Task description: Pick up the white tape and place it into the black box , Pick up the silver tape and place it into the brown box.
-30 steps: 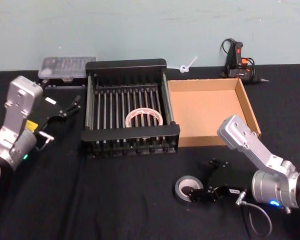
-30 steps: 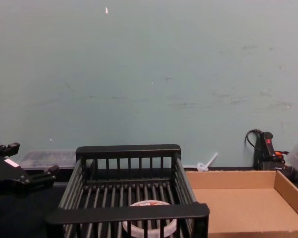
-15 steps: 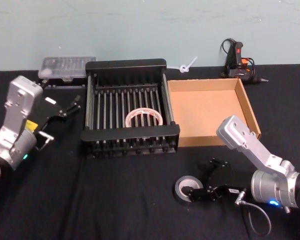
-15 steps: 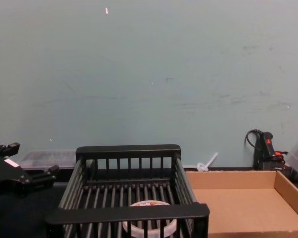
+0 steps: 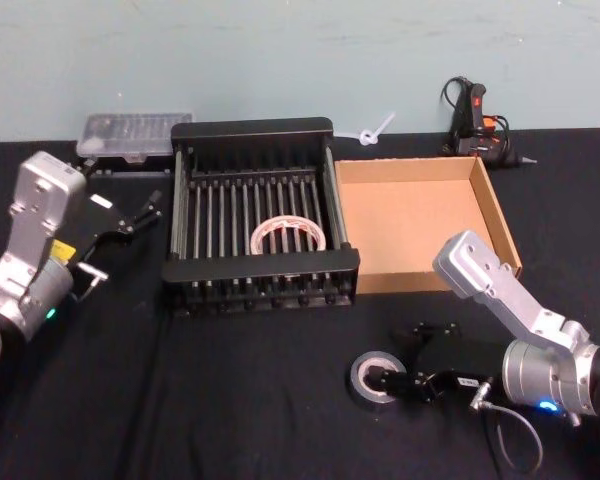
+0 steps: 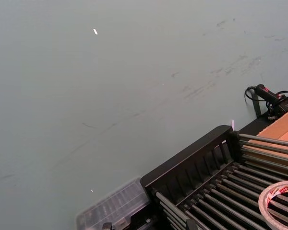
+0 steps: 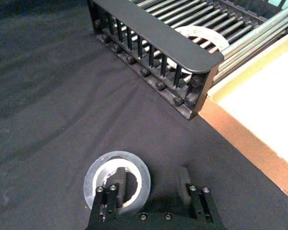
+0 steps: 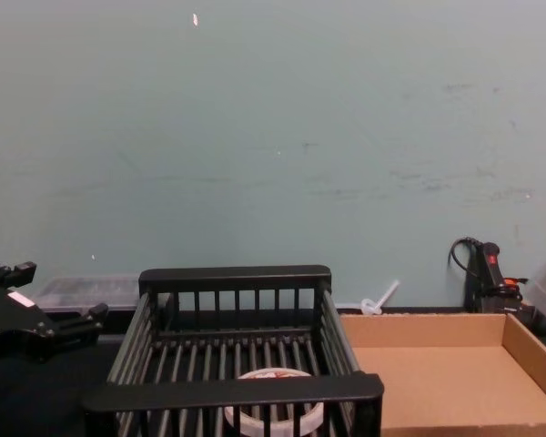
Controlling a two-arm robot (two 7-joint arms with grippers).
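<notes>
Your right gripper (image 7: 151, 184) sits low on the black table (image 5: 240, 390), fingers spread: one finger (image 7: 117, 179) is inside the core of the silver tape (image 7: 116, 180), the other outside its rim, not yet clamped. The brown box (image 5: 415, 225) lies beyond it, the black box (image 5: 255, 215) alongside, holding the white tape (image 5: 288, 235). Your left gripper (image 5: 130, 215) hangs released beside the black box.
</notes>
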